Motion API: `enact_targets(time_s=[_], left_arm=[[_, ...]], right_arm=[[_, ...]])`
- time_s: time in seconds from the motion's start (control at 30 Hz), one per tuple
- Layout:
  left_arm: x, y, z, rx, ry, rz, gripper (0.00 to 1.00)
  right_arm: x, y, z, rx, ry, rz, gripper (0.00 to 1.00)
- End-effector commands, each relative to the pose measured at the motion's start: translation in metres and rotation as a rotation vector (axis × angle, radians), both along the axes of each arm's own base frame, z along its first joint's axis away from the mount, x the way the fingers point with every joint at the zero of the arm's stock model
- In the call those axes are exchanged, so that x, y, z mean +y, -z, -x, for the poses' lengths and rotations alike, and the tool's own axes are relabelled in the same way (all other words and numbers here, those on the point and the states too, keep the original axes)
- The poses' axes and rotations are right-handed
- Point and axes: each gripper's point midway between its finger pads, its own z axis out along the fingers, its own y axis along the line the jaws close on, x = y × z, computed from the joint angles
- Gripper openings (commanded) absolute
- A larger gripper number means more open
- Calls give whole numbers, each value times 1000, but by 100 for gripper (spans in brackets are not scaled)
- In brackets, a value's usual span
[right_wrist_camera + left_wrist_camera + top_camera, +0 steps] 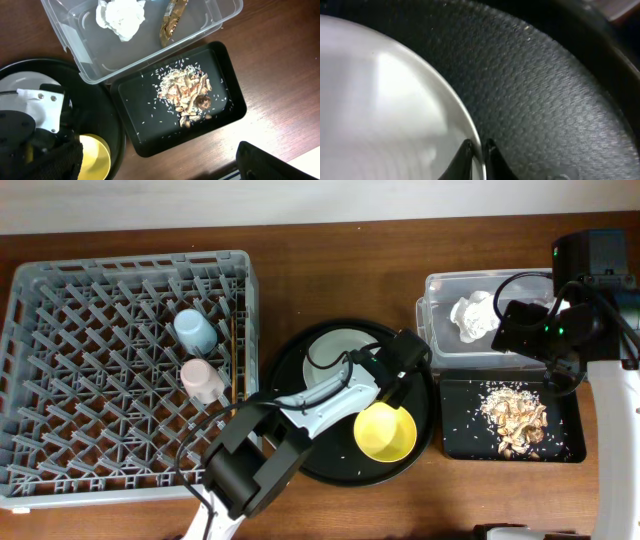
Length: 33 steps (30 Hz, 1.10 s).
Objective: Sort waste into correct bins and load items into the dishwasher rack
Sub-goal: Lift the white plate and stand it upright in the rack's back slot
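Grips the thin, glossy rim of the pale grey-white round plate (385, 100) with the left gripper (479, 152), black fingertips barely apart, on the pebble-textured round black tray (545, 90) toward the desk's front edge. Holds the right gripper wide open, above the clear plastic rectangular tub (215, 15) near the right edge.

Finishes noted: tray, plate, tub, rack, table.
The round black tray (560, 100) is showing a matt, pebbled face; the plate (380, 100) is gleaming smooth and glossy. The clear plastic tub (220, 15) is holding a crumpled paper tissue (121, 15) and a shiny wrapper (172, 20). The dishwasher rack (60, 310) is presenting matt grey plastic; the table (280, 60) is showing wood grain.
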Motion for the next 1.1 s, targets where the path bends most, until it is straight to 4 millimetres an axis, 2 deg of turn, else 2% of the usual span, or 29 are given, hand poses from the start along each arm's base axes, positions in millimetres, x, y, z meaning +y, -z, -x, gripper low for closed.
enact_targets(time_s=[0.0,0.1,0.17,0.23,0.27,0.3,0.37,0.43,0.5,0.6,0.63,0.7,0.73,0.8,0.83,0.87,0.9,0.97,1.03,1.07], left_arm=[[14,16,0,20,-14,-49,1],[3,-12,-10,-23,-15,1,1],[-4,-48,-16,-69,-16,53,1],[-2,-81,-20,-105,-24,94,1],[2,-101,-22,-130,-34,119,1],[10,-134,-25,-169,-49,158,1],[22,-174,-27,-219,-71,213,1],[45,-221,-29,-271,-130,284,1],[84,-264,-32,-297,-251,364,1],[123,-314,-32,-290,-259,533,1],[132,-325,-32,-268,-243,595,1],[171,-347,-41,-166,-224,802,1],[183,-354,-44,-128,-206,877,1],[221,-370,-55,-76,-163,1042,1],[238,-371,-62,-62,-170,1086,1],[266,-367,-74,-20,-187,1157,1],[277,-360,-80,12,-182,1193,1],[289,-348,-88,73,-124,1256,1],[290,-334,-93,145,-26,1317,1],[292,-319,-100,193,-22,1342,1]], right_arm=[[-3,-6,0,-19,13,11,99],[-3,-6,0,-19,13,11,99],[-3,-6,0,-19,13,11,99],[-3,-6,0,-19,13,11,99],[-3,-6,0,-19,13,11,99],[-3,-6,0,-19,13,11,99],[-3,-6,0,-19,13,11,99],[-3,-6,0,-19,13,11,99],[-3,-6,0,-19,13,11,99],[-3,-6,0,-19,13,11,99],[-3,-6,0,-19,13,11,99],[-3,-6,0,-19,13,11,99],[-3,-6,0,-19,13,11,99],[-3,-6,0,-19,13,11,99],[-3,-6,0,-19,13,11,99],[-3,-6,0,-19,13,11,99],[-3,-6,0,-19,13,11,99],[-3,-6,0,-19,13,11,99],[-3,-6,0,-19,13,11,99],[-3,-6,0,-19,13,11,99]])
